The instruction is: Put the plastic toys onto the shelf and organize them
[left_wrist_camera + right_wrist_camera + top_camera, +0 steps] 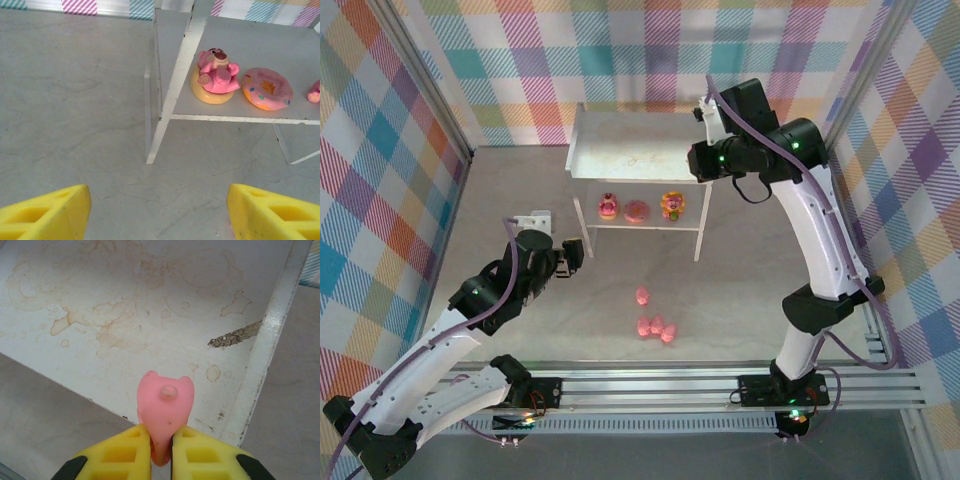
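Two grippers logged.

Right gripper (161, 437): jaws nearly closed, pinching one pink pig (165, 407) by its lower end. The pig's upper end, two lobes and a small knob, sticks out past the fingertips. Beyond and beneath the fingertips lies the stained top tier of the shelf (150, 300). Its raised white rim runs along to the right of the pig.

Left gripper (160, 210): jaws wide apart, nothing between the yellow pads (50, 212). Ahead of it, up and to the right, the lower tier carries a pink-red figure (216, 75) on a yellowish base. The ring donut (266, 89) sits just beside that figure on its right. A yellow-orange-red figure (672, 206) stands further right on the same tier.

Four loose pigs (657, 322) lie on the table (520, 190), off to the right of the left gripper: three bunched, one a little apart.
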Action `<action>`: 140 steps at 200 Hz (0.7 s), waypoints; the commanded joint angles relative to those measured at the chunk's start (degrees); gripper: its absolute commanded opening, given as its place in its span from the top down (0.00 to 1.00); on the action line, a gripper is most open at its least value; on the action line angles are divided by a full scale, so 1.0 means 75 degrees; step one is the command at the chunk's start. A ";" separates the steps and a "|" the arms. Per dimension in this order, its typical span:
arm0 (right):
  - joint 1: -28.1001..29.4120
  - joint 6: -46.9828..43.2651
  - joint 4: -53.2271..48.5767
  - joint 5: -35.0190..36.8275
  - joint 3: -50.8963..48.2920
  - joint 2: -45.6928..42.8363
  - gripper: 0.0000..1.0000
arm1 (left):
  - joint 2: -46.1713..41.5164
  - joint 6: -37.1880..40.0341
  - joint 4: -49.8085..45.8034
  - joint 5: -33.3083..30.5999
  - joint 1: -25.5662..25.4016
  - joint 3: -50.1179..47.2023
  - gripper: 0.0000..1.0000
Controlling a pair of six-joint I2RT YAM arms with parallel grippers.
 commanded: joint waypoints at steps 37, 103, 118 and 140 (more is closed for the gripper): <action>-0.0024 -0.0200 -0.0646 -0.0029 0.0632 0.0562 0.84 | 0.0070 0.0059 0.0042 0.0206 0.0133 0.0109 0.28; -0.0021 -0.0202 -0.0707 -0.0003 0.0794 0.0835 0.77 | 0.0032 0.0137 -0.0005 0.0211 0.0215 0.0121 0.28; -0.0019 -0.0200 -0.0763 0.0046 0.0847 0.0905 0.73 | 0.0029 0.0141 -0.0008 0.0233 0.0240 0.0121 0.28; -0.0011 -0.0194 -0.0776 0.0074 0.0883 0.0988 0.70 | 0.0022 0.0153 0.0016 0.0258 0.0260 0.0105 0.28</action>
